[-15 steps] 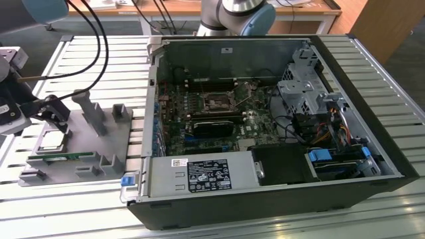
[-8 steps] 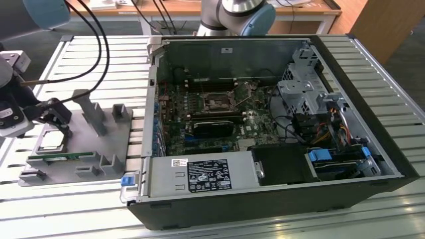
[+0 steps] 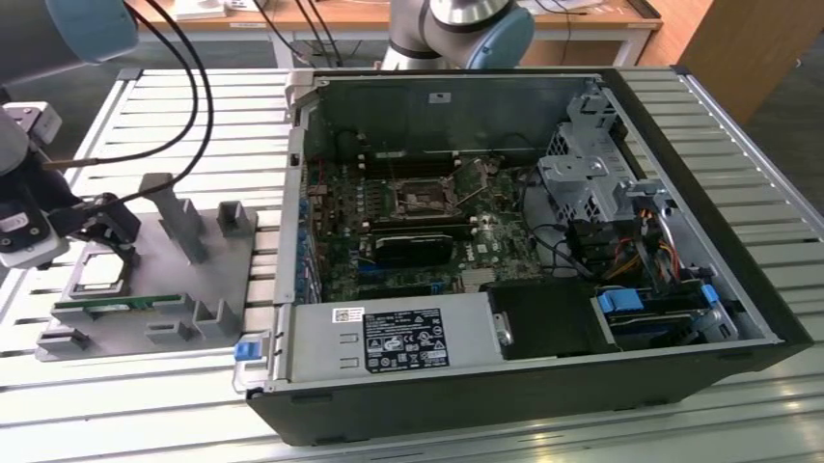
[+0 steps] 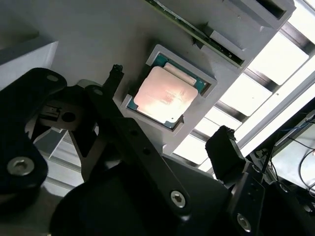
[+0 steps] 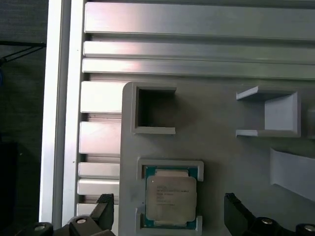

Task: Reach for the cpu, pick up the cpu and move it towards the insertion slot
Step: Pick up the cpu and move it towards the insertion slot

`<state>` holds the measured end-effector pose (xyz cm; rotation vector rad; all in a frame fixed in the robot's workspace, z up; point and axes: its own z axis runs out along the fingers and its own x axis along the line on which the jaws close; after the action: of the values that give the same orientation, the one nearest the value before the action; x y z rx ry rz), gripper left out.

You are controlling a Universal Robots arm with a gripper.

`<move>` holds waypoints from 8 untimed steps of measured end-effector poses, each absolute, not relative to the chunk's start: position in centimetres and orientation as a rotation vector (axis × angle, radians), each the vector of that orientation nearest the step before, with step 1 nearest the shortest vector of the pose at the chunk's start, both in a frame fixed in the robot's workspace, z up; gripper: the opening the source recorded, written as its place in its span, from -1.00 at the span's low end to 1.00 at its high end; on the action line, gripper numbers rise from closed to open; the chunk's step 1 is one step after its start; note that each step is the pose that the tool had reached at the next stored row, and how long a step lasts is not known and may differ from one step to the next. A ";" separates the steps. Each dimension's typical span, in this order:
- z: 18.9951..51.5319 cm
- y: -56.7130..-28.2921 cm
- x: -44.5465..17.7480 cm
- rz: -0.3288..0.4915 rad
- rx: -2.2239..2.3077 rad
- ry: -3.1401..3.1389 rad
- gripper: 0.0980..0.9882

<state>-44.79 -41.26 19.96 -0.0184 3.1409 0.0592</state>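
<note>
Cpu (image 5: 171,196) lies flat in a shallow square pocket with pale raised corners, on a matte grey plastic tray (image 5: 221,147). Its top is a smooth silvery metal square with rounded corners, and a thin green edge shows around it.

The gripper (image 5: 169,209) hangs over it with its jaws released. In both wrist views one blocky black finger (image 5: 104,207) stands off each side of the chip, and neither touches it. The chip is not gripped.

The tray also carries moulded upright brackets and open box-shaped holders. A long thin green memory stick (image 4: 197,32) sits in a slot just beside the chip's pocket.

In the exterior view the tray rests on a tabletop (image 3: 193,106) of ribbed aluminium slats, at the exterior view's left of an open black computer case (image 3: 515,400). Inside the case is a green board (image 3: 503,231). The insertion slot (image 3: 423,198), a small square with a shiny metal frame and dark centre, is set in it, well apart from the chip.
</note>
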 end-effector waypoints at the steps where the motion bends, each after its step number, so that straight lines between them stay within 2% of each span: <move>1: 19.9 -41.2 -44.8 0.059 -0.018 3.141 0.97; 2: 19.8 -41.2 -44.8 0.059 -0.019 3.141 0.97; 3: 19.6 -41.1 -44.8 0.059 -0.019 3.141 0.81; 8: 18.9 -41.0 -44.8 0.059 -0.019 3.141 0.81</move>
<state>-44.81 -40.98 18.88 -0.0186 3.1412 0.0585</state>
